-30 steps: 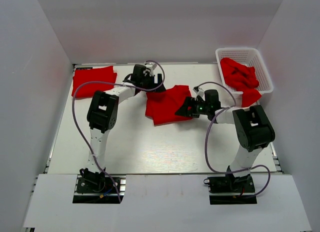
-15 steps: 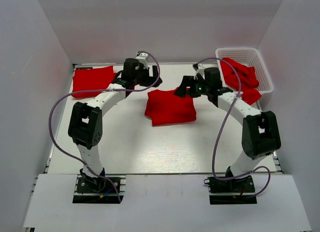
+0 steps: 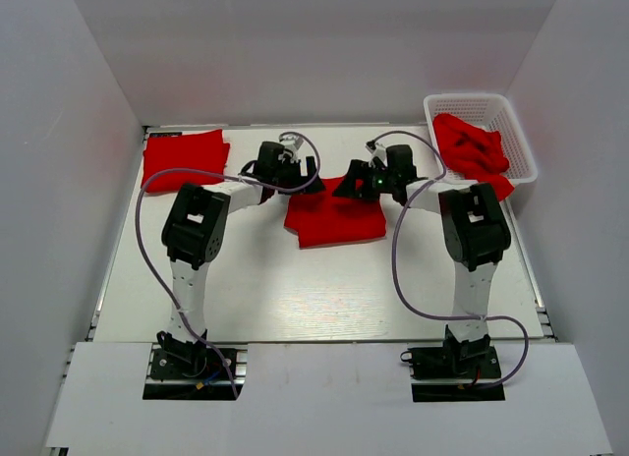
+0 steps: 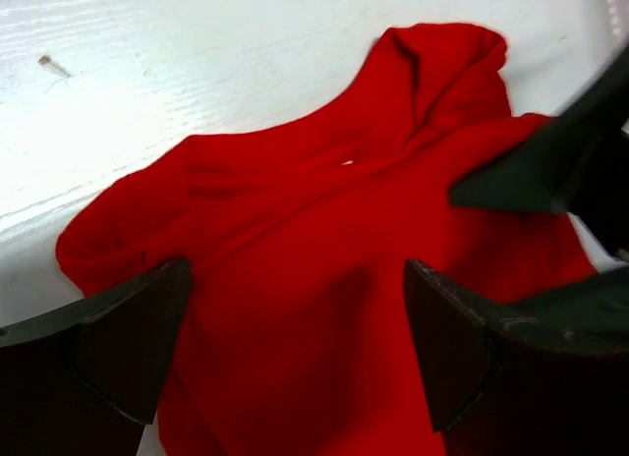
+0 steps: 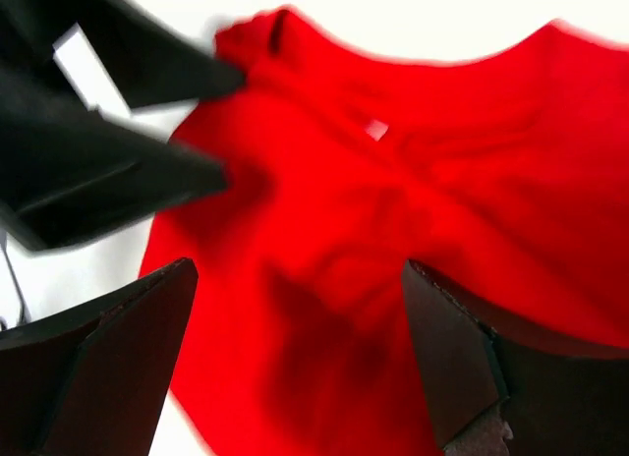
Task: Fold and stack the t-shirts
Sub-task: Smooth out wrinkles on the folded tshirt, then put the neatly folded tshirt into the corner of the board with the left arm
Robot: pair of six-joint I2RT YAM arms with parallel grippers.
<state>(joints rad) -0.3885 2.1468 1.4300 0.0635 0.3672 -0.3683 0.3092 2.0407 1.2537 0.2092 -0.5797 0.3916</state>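
A partly folded red t-shirt (image 3: 334, 218) lies mid-table. It fills the left wrist view (image 4: 324, 279) and the right wrist view (image 5: 393, 240). My left gripper (image 3: 301, 173) hovers open over its far left corner, with nothing between its jaws (image 4: 295, 279). My right gripper (image 3: 351, 187) hovers open over its far edge, also empty (image 5: 300, 279). The two grippers face each other closely. A folded red t-shirt (image 3: 184, 158) lies at the back left. More crumpled red t-shirts (image 3: 472, 146) fill the basket.
A white lattice basket (image 3: 521, 142) stands at the back right corner, with a shirt hanging over its near rim. White walls enclose the table on three sides. The table's near half (image 3: 314, 289) is bare white surface.
The middle shirt went from spread and bunched to a more compact rectangle. Both grippers lifted away toward the back, then came back down over the shirt's far edge, open.
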